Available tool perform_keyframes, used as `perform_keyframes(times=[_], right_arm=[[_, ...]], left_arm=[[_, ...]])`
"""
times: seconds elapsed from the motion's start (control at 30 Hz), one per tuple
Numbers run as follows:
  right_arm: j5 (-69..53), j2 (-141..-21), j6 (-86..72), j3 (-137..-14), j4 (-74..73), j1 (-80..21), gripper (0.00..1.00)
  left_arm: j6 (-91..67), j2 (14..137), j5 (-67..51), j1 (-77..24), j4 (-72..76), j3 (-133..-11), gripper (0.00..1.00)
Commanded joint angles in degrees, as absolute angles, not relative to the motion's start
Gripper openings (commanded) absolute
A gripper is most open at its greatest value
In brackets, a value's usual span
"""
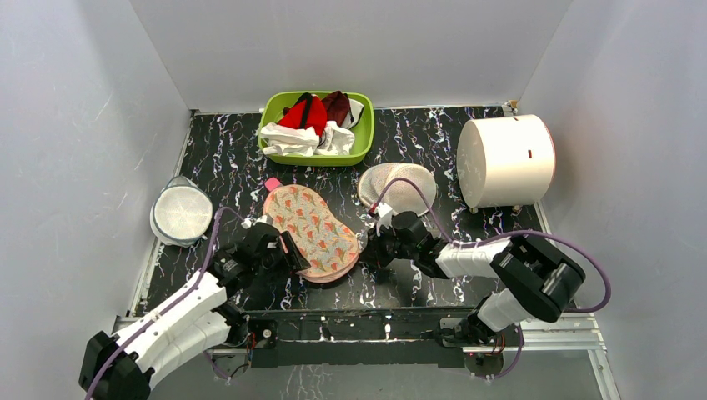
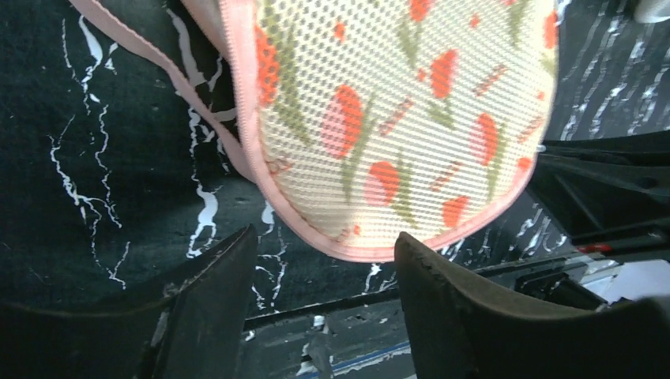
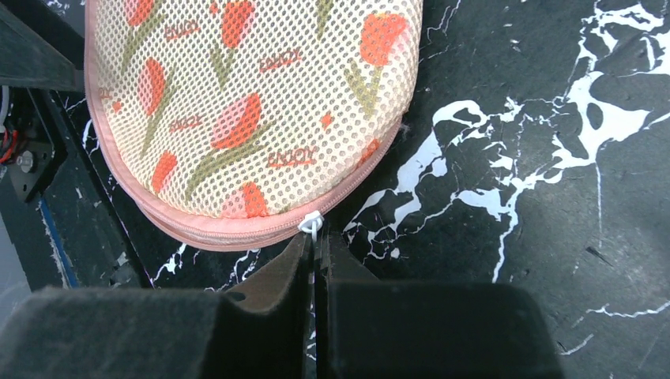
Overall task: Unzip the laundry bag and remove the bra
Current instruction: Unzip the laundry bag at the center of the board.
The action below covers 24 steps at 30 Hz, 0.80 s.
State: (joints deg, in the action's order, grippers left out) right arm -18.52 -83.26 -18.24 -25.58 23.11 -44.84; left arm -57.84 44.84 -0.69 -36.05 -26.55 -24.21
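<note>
Right wrist: right claw [image 3: 316, 245] pinches the zipper pull [image 3: 310, 223] at the laundry bag's [image 3: 237, 103] 6 o'clock edge, left claw [image 2: 325, 237] open; bra unseen, unzipping judged barely begun.

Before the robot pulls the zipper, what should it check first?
1. Right gripper pinching the zipper pull: ok, shut on it.
2. Left gripper holding the laundry bag: not ok, it is open and not gripping the bag's edge.
3. Bag lying flat on the table: ok.
4. Zipper opened: not ok, it is closed beside the pull.
5. Bra in sight: cannot tell, nothing black shows through the bag.
</note>
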Motion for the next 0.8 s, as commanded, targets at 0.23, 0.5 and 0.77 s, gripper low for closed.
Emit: perform_keyframes(times=[0.23, 0.5, 0.77], right_arm=[[-22.94, -87.39, -22.31, -26.76, 32.9, -44.6, 0.0], [-23.21, -87.12, -23.35, -26.6, 34.06, -44.58, 0.0], [-23.67, -86.0, -24.2, -26.36, 34.47, -44.63, 0.0]], left_arm=[[-45.1, 46.61, -10.97, -38.88, -19.06, -31.67, 0.78], [-35.21, 61.78, 6.54, -53.97, -23.11, -44.82, 0.7], [-27.62, 76.41, 22.85, -64.12, -23.37, -49.96, 0.73]])
